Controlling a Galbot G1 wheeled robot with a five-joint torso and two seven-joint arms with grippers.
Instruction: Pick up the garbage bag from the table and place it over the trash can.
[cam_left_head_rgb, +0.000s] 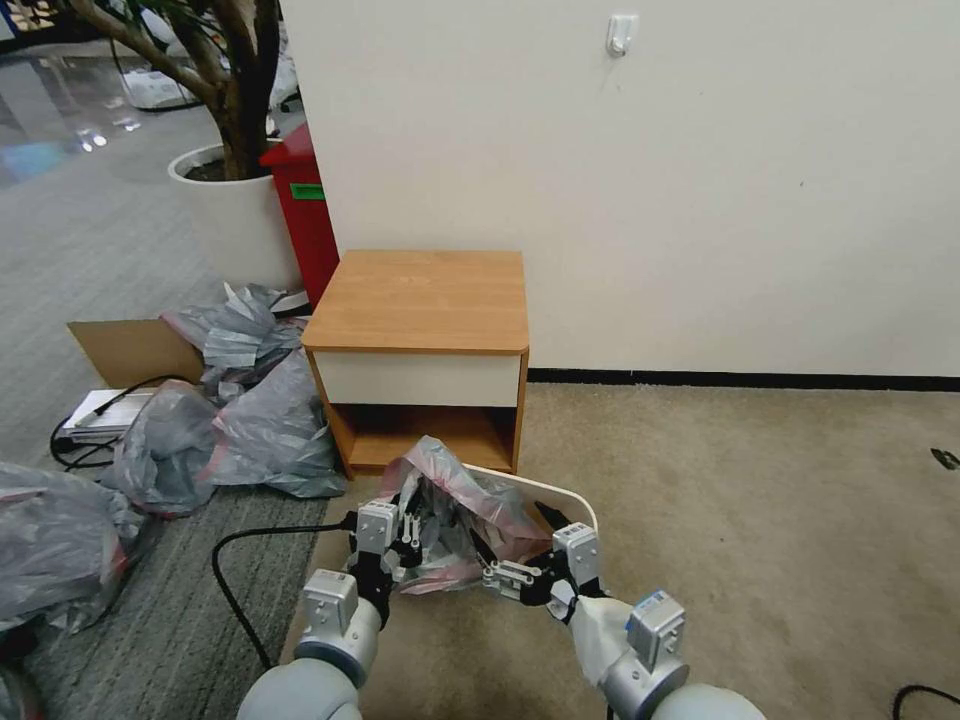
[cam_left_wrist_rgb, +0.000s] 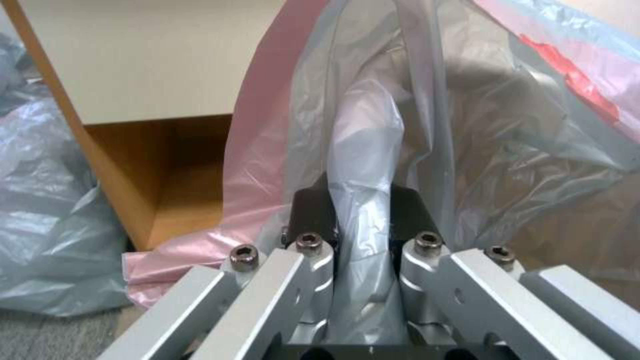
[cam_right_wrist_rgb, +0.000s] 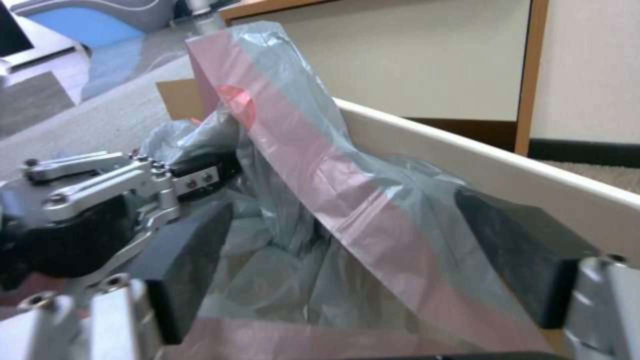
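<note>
the left end effector is down at the near-left side of the trash can, its pads pressed together on a gathered fold of the garbage bag. the right end effector sits at the near-right side with its pads spread wide, the pinkish rim band running loose between them without being gripped. the table stands just behind with its top bare, so the pick-up looks done. the bag is now bunched in and above the can's mouth, one corner peaking up, and the far cream rim is uncovered. to my eye the placing is about half finished: the rim band has yet to be stretched over the can's edges.
</note>
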